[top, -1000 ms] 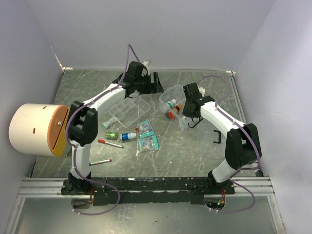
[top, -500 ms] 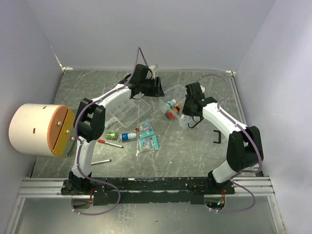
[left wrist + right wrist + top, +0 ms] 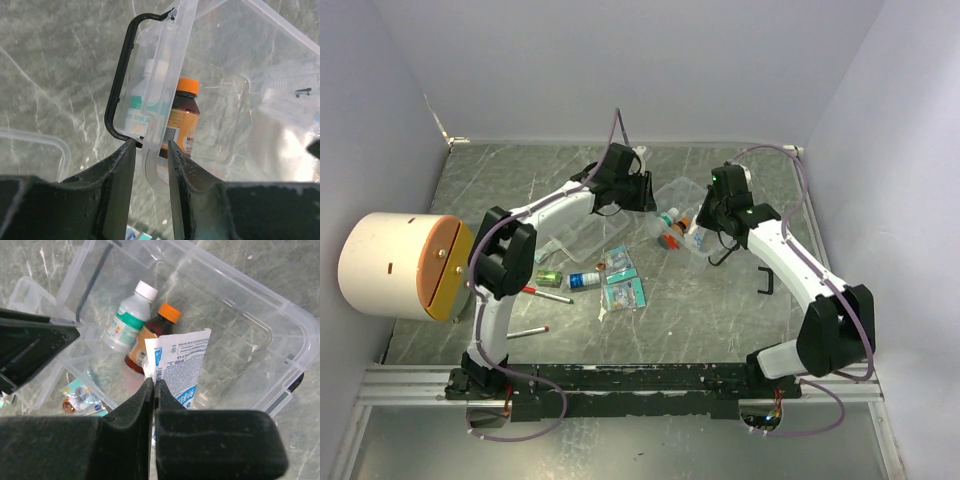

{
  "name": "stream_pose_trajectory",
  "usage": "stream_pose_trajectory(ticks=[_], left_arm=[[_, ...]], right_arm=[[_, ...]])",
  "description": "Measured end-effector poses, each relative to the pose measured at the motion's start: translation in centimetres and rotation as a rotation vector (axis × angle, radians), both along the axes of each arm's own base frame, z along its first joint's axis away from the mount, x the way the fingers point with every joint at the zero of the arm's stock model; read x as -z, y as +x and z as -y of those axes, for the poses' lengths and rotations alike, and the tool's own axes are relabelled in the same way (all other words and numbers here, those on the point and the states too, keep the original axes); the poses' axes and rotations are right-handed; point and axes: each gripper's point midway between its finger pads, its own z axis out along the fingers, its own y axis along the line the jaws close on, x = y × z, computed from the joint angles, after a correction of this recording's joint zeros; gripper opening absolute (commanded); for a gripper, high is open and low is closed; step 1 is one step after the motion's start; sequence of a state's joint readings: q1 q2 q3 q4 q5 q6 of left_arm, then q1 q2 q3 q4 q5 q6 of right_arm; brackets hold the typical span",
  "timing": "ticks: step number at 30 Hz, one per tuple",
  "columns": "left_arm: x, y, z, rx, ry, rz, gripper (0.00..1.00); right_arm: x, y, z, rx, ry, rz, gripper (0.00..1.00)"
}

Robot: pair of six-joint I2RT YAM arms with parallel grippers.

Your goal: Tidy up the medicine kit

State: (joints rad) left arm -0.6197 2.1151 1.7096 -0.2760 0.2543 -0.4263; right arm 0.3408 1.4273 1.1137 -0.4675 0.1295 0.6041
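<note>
The medicine kit [image 3: 682,190] is an open clear box at the middle back of the table. My left gripper [image 3: 647,196] [image 3: 151,147] straddles the kit's clear wall [image 3: 170,55] beside the black handle [image 3: 118,90], jaws narrowed, thin gaps showing on both sides. Inside lie a white bottle [image 3: 141,112] [image 3: 126,320] and a brown bottle with an orange cap [image 3: 183,117] [image 3: 154,330]. My right gripper [image 3: 699,231] [image 3: 152,385] is shut on a white packet with blue print [image 3: 182,360], hanging over the open kit [image 3: 280,305].
The clear divided tray [image 3: 575,228] lies left of the kit. Teal packets [image 3: 622,280], a small bottle [image 3: 583,280], a green item [image 3: 548,278] and two red-tipped pens [image 3: 546,295] lie nearer. A big white cylinder with an orange face [image 3: 400,265] stands far left. A black clip [image 3: 765,282] lies right.
My left gripper has moved down at the kit's handle side and its jaws have narrowed around the wall. The right arm has shifted slightly right, still holding the packet.
</note>
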Motion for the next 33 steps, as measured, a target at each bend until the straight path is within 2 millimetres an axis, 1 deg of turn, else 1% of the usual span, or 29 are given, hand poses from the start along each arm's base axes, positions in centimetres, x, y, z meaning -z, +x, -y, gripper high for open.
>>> stream_pose_trajectory(ticks=[5,7,12,16,20,21,22,25,26,28,29,30,32,33], left_arm=[[0.0,-2.6,-0.6,-0.016,0.04,-0.036,0.42],[0.0,-4.0,-1.0,-0.027,0.05,-0.068,0.43],[-0.6,-6.7,-1.3,-0.053,0.046,-0.117,0.43],[-0.6,-8.8,-1.7,-0.085,0.051,-0.157,0.44],[-0.7,-10.5,-2.1,-0.106,0.046,-0.187,0.44],[-0.7,-10.9,-2.2,-0.109,0.044,-0.195,0.47],[-0.7,-11.3,-2.4,-0.113,0.042,-0.201,0.51],[-0.9,-11.9,-2.8,-0.123,0.041,-0.206,0.74],[-1.1,-12.0,-2.9,-0.125,0.041,-0.204,0.8],[-1.7,-11.9,-3.2,-0.135,0.041,-0.19,0.87],[-2.1,-11.9,-3.4,-0.14,0.043,-0.179,0.92],[-2.7,-11.7,-3.6,-0.149,0.042,-0.164,0.95],[-4.1,-11.5,-3.9,-0.163,0.032,-0.132,0.96],[-5.2,-11.3,-4.0,-0.169,0.017,-0.111,0.96]], right_arm=[[-1.0,-0.6,0.0,0.009,0.048,0.048,0.0],[-1.1,-0.9,0.0,0.011,0.072,0.056,0.0],[-0.8,-1.5,-0.1,0.009,0.13,0.069,0.0],[-0.5,-2.2,-0.5,-0.006,0.183,0.061,0.0],[-1.1,-2.3,-1.0,-0.027,0.235,0.075,0.0],[-1.3,-2.3,-1.1,-0.034,0.248,0.08,0.0],[-1.5,-2.3,-1.2,-0.042,0.261,0.085,0.0],[-2.0,-2.3,-1.5,-0.069,0.302,0.103,0.0],[-2.3,-2.4,-1.6,-0.081,0.322,0.109,0.0],[-2.7,-2.4,-1.6,-0.1,0.361,0.123,0.0],[-3.0,-2.4,-1.6,-0.109,0.38,0.131,0.0],[-3.2,-2.3,-1.6,-0.118,0.398,0.139,0.0],[-3.7,-2.4,-1.7,-0.139,0.432,0.154,0.0],[-4.1,-2.4,-1.8,-0.15,0.45,0.163,0.0]])
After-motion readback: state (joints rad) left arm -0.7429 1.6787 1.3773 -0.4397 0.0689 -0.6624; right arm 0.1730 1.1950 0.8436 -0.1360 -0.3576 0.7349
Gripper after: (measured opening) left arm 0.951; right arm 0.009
